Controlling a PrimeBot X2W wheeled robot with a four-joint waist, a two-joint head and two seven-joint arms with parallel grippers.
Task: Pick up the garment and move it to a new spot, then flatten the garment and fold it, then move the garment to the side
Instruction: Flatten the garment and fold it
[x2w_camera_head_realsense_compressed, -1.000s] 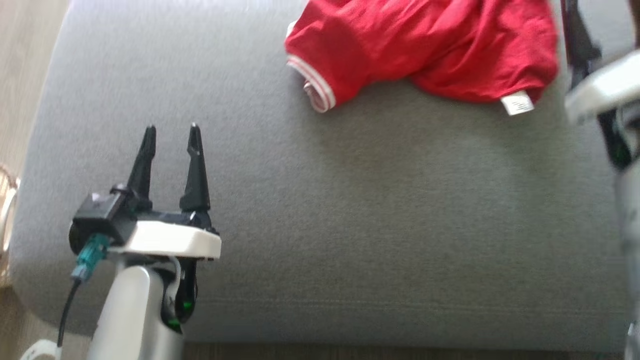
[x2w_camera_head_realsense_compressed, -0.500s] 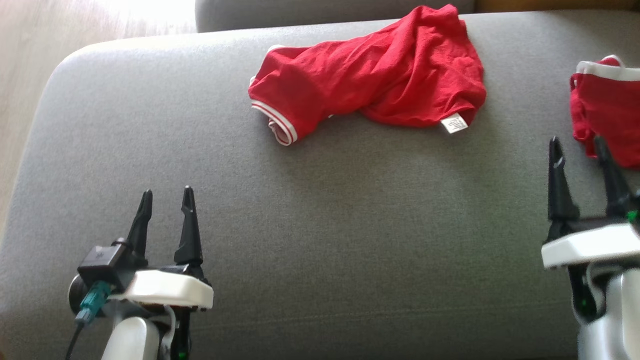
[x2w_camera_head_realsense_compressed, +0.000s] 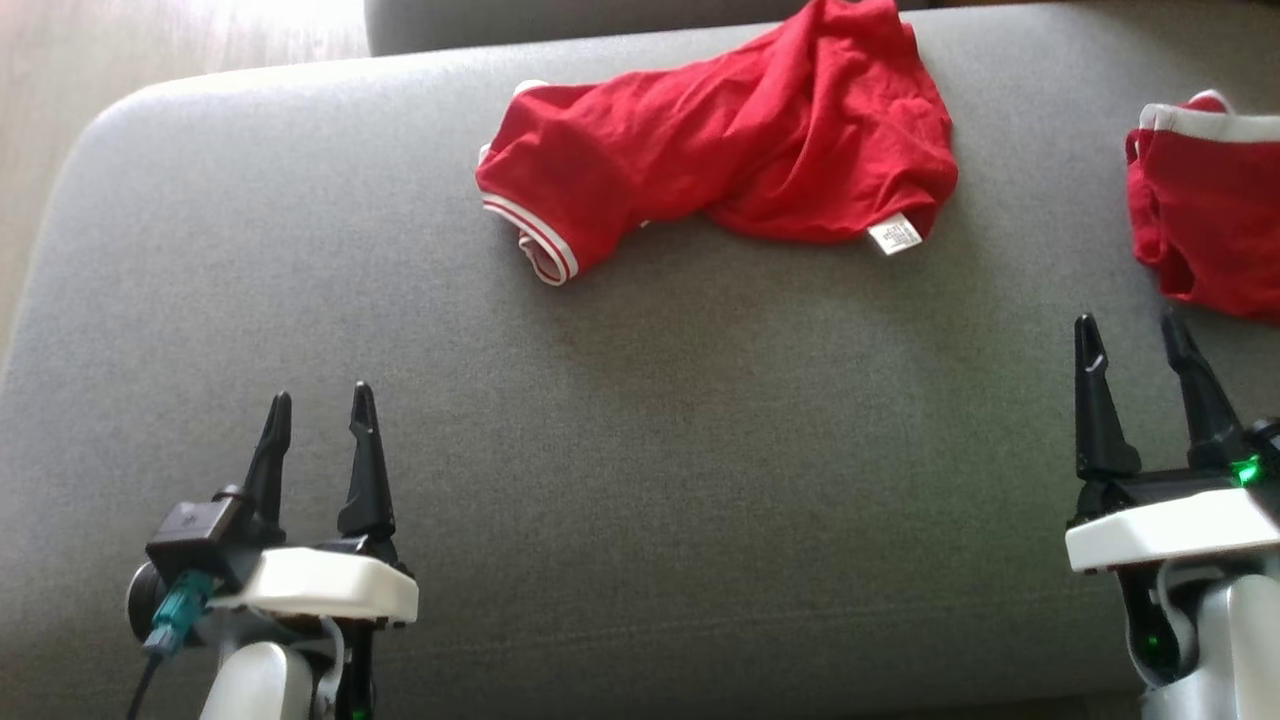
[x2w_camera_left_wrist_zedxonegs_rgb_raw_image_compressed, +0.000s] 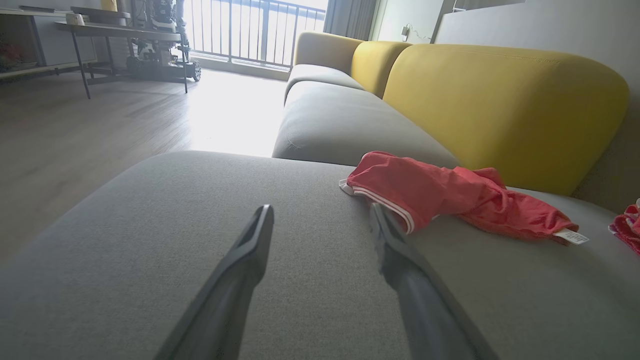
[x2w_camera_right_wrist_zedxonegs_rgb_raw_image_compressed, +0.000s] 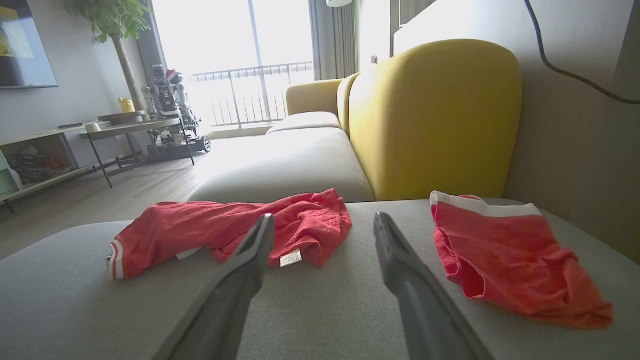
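Note:
The garment (x2w_camera_head_realsense_compressed: 720, 150) is red with white-striped cuffs and a white label, and it lies crumpled at the far middle of the grey sofa cushion (x2w_camera_head_realsense_compressed: 640, 450). It appears to the right ahead in the left wrist view (x2w_camera_left_wrist_zedxonegs_rgb_raw_image_compressed: 450, 197) and to the left ahead in the right wrist view (x2w_camera_right_wrist_zedxonegs_rgb_raw_image_compressed: 225, 230). My left gripper (x2w_camera_head_realsense_compressed: 321, 393) hovers open over the near left of the cushion, well short of the garment. My right gripper (x2w_camera_head_realsense_compressed: 1128, 320) is open at the near right, with nothing between its fingers. In their own views, the left gripper (x2w_camera_left_wrist_zedxonegs_rgb_raw_image_compressed: 320, 207) and the right gripper (x2w_camera_right_wrist_zedxonegs_rgb_raw_image_compressed: 324, 216) stand with fingers spread over bare cushion.
A second red piece with a white waistband (x2w_camera_head_realsense_compressed: 1210, 200) lies at the cushion's far right, just beyond my right gripper; it shows again in the right wrist view (x2w_camera_right_wrist_zedxonegs_rgb_raw_image_compressed: 505, 255). Yellow backrests (x2w_camera_left_wrist_zedxonegs_rgb_raw_image_compressed: 500, 110) rise behind. Wooden floor (x2w_camera_head_realsense_compressed: 60, 100) lies past the cushion's left edge.
The head camera has tilted and turned, so the whole garment, the second red piece and my right gripper have come into the picture. Both grippers stay open.

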